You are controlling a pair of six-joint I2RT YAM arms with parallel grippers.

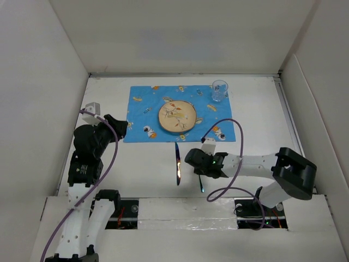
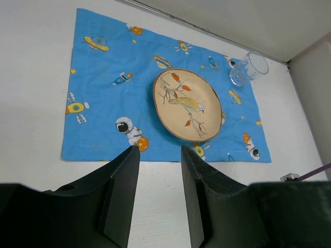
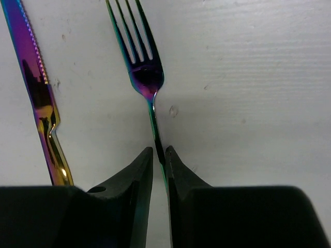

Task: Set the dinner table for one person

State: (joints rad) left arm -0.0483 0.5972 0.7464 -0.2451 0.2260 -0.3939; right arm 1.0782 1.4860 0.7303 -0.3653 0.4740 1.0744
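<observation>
Saw a big, flat, white dinner table (image 1: 262,120), dull and not shiny, with tall white walls (image 1: 43,65) around it. Lay spread out under both grippers and under a blue space placemat (image 1: 147,109). Found the left gripper (image 2: 159,151) partly open and empty, up over bare table just beside the placemat's near edge. Found the right gripper (image 3: 159,152) low on the table, near the placemat's near edge, squeezed tight on the thin handle of a rainbow fork (image 3: 146,77). Spotted a rainbow knife (image 3: 36,98) flat on the table, to the left of the fork. Spotted a bird plate (image 2: 187,106) and a clear glass (image 2: 248,70) on the placemat.
</observation>
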